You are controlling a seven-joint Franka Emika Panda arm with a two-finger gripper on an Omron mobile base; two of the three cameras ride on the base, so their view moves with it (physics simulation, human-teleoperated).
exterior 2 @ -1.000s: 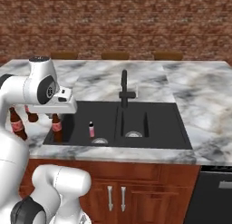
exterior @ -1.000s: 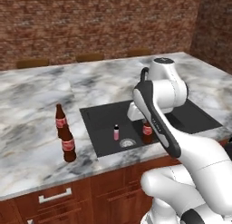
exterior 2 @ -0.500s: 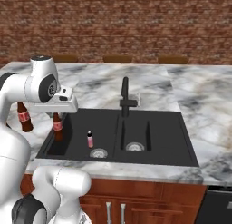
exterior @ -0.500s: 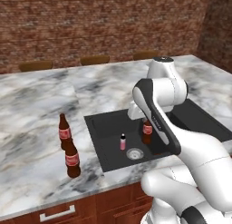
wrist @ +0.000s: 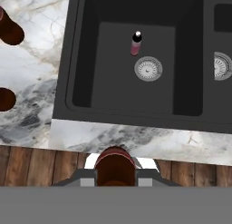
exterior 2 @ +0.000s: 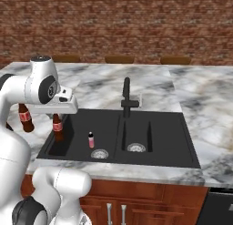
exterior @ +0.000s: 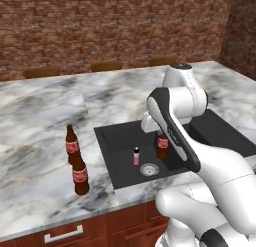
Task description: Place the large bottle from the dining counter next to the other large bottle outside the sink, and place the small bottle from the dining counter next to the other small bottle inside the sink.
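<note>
Left base: two large bottles stand together on the counter beside the sink, so that half looks done.
Right base: small brown bottle hangs short of the left basin.
Hand: gripper clamps it; pink bottle waits by the drain. Lowering left.

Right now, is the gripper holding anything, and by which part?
Yes. The gripper holds the small brown bottle near its top, hanging in front of the sink.

Readable text: none.
Small brown bottle label: red, lettering too small to read.
Large bottles labels: red and white, marks blurred.
</note>
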